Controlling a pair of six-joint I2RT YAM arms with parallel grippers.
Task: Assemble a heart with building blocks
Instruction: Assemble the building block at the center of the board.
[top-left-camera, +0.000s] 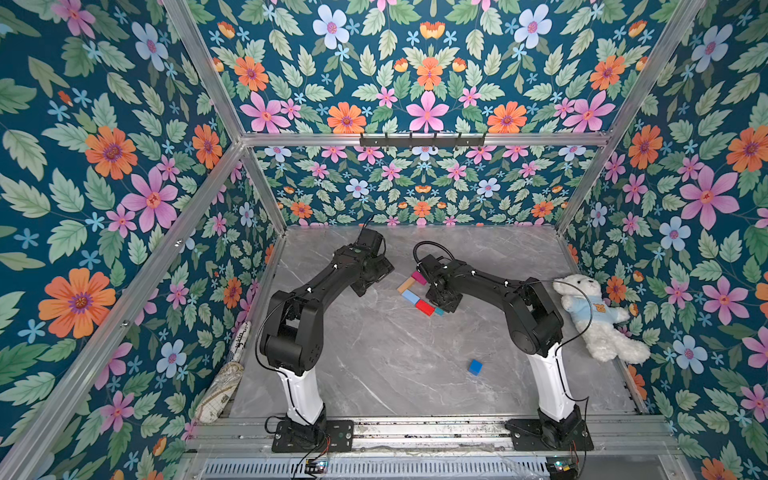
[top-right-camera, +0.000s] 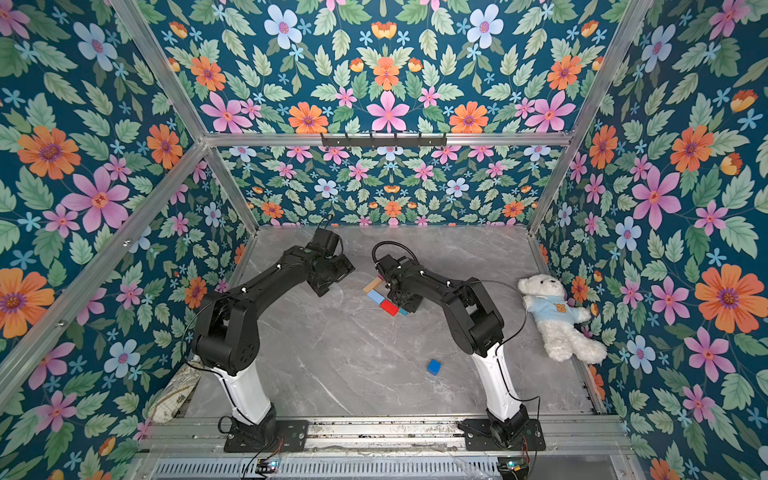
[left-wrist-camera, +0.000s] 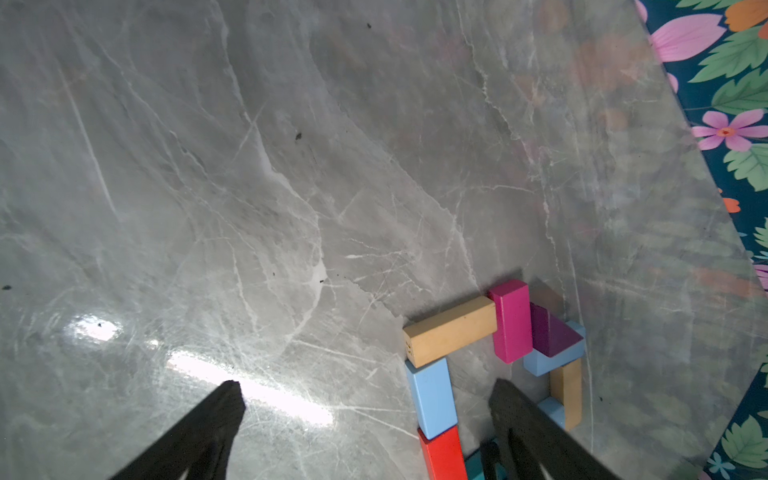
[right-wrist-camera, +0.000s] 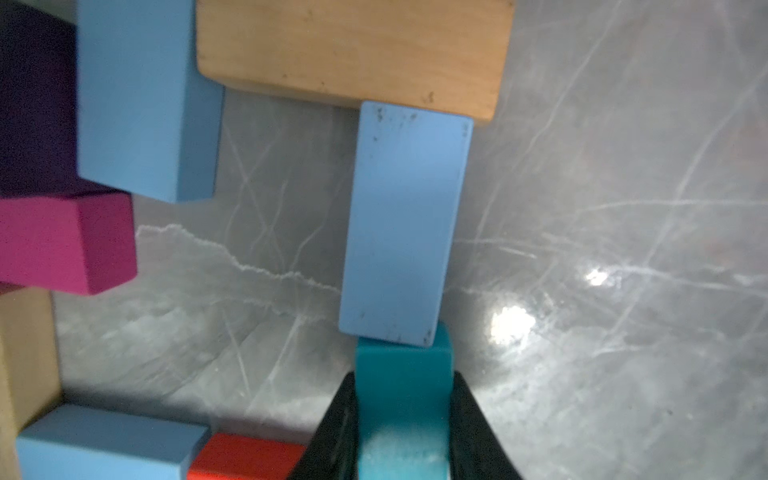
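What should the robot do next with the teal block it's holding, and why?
Probably open the right gripper and release the teal block: its end already touches the end of the light blue block. The blue block lies apart, not yet placed.

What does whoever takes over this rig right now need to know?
Left gripper: open, empty, above the grey marble table.
Right gripper: shut on a teal rectangular block at the end of a light blue block.
Done: most of the coloured-block heart outline, dark purple triangle at the notch.
To do: likely release teal, then fetch the blue block lying alone toward the table's front, for the tip.
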